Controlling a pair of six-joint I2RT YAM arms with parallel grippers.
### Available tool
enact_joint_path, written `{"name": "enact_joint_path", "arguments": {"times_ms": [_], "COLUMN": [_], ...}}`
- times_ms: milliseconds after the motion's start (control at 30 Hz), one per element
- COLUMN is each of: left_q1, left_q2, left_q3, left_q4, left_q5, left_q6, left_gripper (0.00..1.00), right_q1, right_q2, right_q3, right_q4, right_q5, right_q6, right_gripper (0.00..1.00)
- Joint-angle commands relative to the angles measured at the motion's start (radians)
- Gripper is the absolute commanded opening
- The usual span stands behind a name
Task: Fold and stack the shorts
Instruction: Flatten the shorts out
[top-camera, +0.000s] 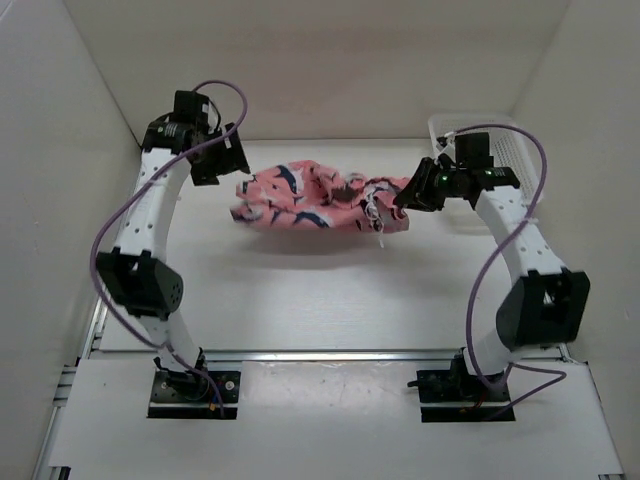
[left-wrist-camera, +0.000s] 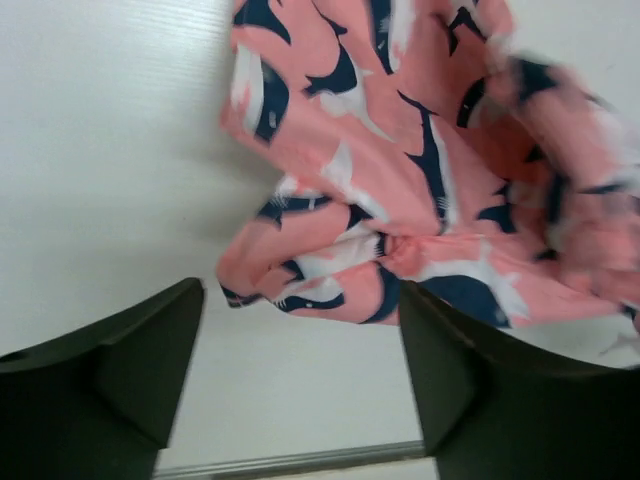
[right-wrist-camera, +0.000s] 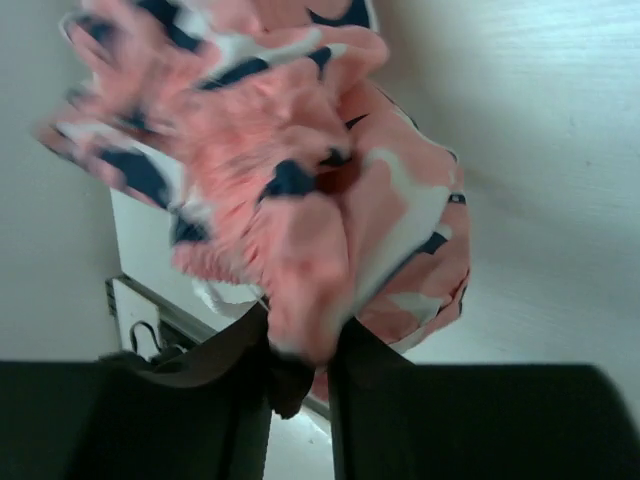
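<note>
The shorts (top-camera: 310, 197), salmon-pink with navy-and-white shark shapes, hang bunched above the table between my two arms, and their shadow lies on the table below. My right gripper (top-camera: 405, 195) is shut on a fold at their right end; in the right wrist view the fabric (right-wrist-camera: 290, 170) is pinched between the two fingers of that gripper (right-wrist-camera: 300, 335). My left gripper (top-camera: 236, 168) stands open just left of the shorts' left end. The left wrist view has its fingers wide apart around the gripper's middle (left-wrist-camera: 300, 300), with the cloth (left-wrist-camera: 400, 170) beyond the tips and only bare table between them.
A white plastic basket (top-camera: 500, 140) sits at the back right behind the right arm. White walls enclose the white table (top-camera: 330, 300) on three sides. A metal rail (top-camera: 330, 355) runs along its near edge.
</note>
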Motion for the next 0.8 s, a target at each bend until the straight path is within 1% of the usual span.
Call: {"name": "enact_joint_path", "arguments": {"times_ms": [0, 33, 67, 100, 133, 167, 200, 233, 300, 333, 400, 433, 467, 500, 533, 567, 600, 633, 700, 733, 767], "left_q1": [-0.005, -0.016, -0.025, -0.053, -0.070, -0.085, -0.094, -0.094, -0.094, -0.094, -0.105, -0.126, -0.140, -0.156, -0.169, -0.182, -0.191, -0.191, -0.191, -0.191, -0.191], "left_q2": [0.224, 0.296, 0.358, 0.392, 0.354, 0.302, 0.241, 0.116, -0.003, -0.093, -0.143, -0.143, -0.143, -0.133, -0.122, -0.100, -0.088, -0.077, -0.038, -0.024, 0.008], "left_q3": [0.229, 0.335, 0.441, 0.513, 0.479, 0.407, 0.320, 0.134, -0.056, -0.216, -0.335, -0.377, -0.427, -0.446, -0.461, -0.489, -0.498, -0.498, -0.508, -0.491, -0.460], "left_q4": [0.021, -0.139, -0.214, -0.251, -0.251, -0.169, -0.120, -0.069, 0.029, 0.111, 0.160, 0.170, 0.171, 0.171, 0.171, 0.171, 0.171, 0.171, 0.171, 0.180, 0.180], "left_q5": [0.018, -0.014, -0.036, -0.063, -0.101, -0.161, -0.171, -0.171, -0.099, -0.074, -0.016, -0.002, -0.002, -0.019, -0.037, -0.053, -0.063, -0.082, -0.106, -0.120, -0.120], "left_q6": [0.015, 0.015, 0.006, -0.003, -0.003, -0.014, -0.014, -0.032, -0.046, -0.068, -0.077, -0.077, -0.077, -0.077, -0.077, -0.104, -0.105, -0.123, -0.143, -0.143, -0.143], "left_gripper": [0.94, 0.94, 0.94, 0.94, 0.96, 0.96, 0.96, 0.94, 0.81, 0.73, 0.56, 0.37, 0.32, 0.26, 0.25, 0.27, 0.32, 0.40, 0.52, 0.53, 0.53], "right_q1": [-0.050, -0.050, -0.050, -0.050, -0.050, -0.050, -0.050, -0.050, -0.041, -0.041, -0.007, 0.008, 0.046, 0.069, 0.095, 0.143, 0.167, 0.215, 0.264, 0.314, 0.339], "right_q2": [0.119, 0.155, 0.202, 0.203, 0.192, 0.145, 0.120, 0.095, 0.036, 0.022, 0.000, 0.000, 0.000, 0.000, 0.011, 0.011, 0.020, 0.029, 0.043, 0.063, 0.077], "right_q3": [0.014, 0.073, 0.104, 0.114, 0.091, 0.065, 0.041, 0.014, -0.059, -0.079, -0.121, -0.130, -0.130, -0.130, -0.130, -0.130, -0.112, -0.102, -0.067, -0.052, -0.034], "right_q4": [0.066, 0.037, 0.002, -0.035, -0.036, -0.036, -0.036, -0.026, -0.026, -0.037, -0.060, -0.060, -0.072, -0.086, -0.086, -0.112, -0.112, -0.123, -0.123, -0.123, -0.123], "right_q5": [0.011, 0.028, 0.045, 0.060, 0.081, 0.113, 0.144, 0.175, 0.254, 0.278, 0.324, 0.347, 0.397, 0.431, 0.462, 0.491, 0.512, 0.545, 0.565, 0.565, 0.589], "right_q6": [0.088, 0.088, 0.071, 0.056, 0.045, 0.030, 0.030, 0.011, -0.030, -0.044, -0.078, -0.078, -0.095, -0.107, -0.107, -0.107, -0.116, -0.116, -0.116, -0.107, -0.107], "right_gripper": [0.39, 0.48, 0.50, 0.51, 0.52, 0.56, 0.56, 0.56, 0.55, 0.55, 0.53, 0.53, 0.53, 0.53, 0.57, 0.63, 0.70, 0.77, 0.77, 0.77, 0.77]}}
